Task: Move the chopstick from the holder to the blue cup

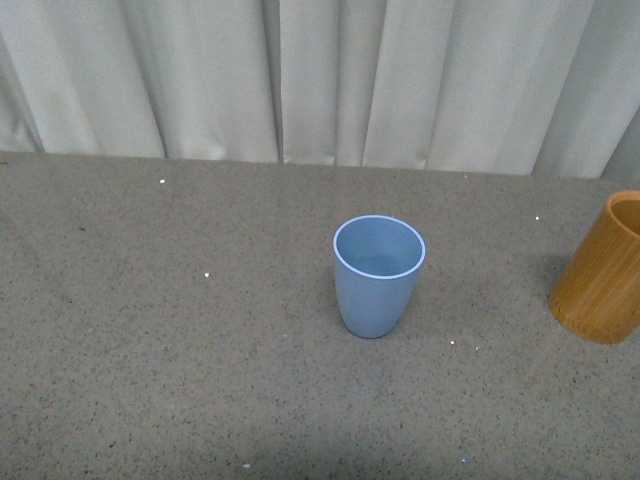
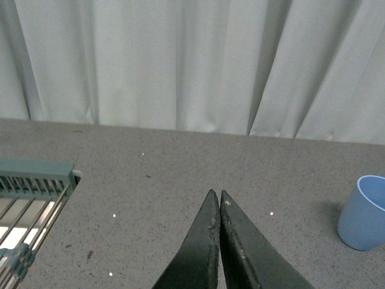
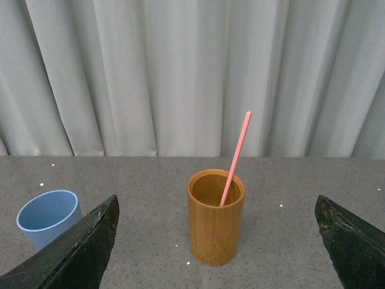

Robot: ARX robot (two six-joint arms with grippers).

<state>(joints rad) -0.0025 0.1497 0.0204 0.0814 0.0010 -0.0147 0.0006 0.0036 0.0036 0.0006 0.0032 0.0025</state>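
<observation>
The light blue cup (image 1: pixel 378 274) stands upright and empty in the middle of the grey table. The orange-brown holder (image 1: pixel 603 270) stands at the right edge of the front view, partly cut off. In the right wrist view the holder (image 3: pixel 216 218) holds a pink-red chopstick (image 3: pixel 235 158) that leans out of it, and the blue cup (image 3: pixel 49 217) stands beside it. My right gripper (image 3: pixel 216 211) is open, fingers wide apart, with the holder between and beyond them. My left gripper (image 2: pixel 218 194) is shut and empty above bare table, the blue cup (image 2: pixel 364 212) off to its side. Neither arm shows in the front view.
A pale curtain (image 1: pixel 320 80) hangs behind the table's far edge. A teal wire rack (image 2: pixel 33 198) lies on the table in the left wrist view, on the side away from the blue cup. Small white specks dot the grey table (image 1: pixel 180 350).
</observation>
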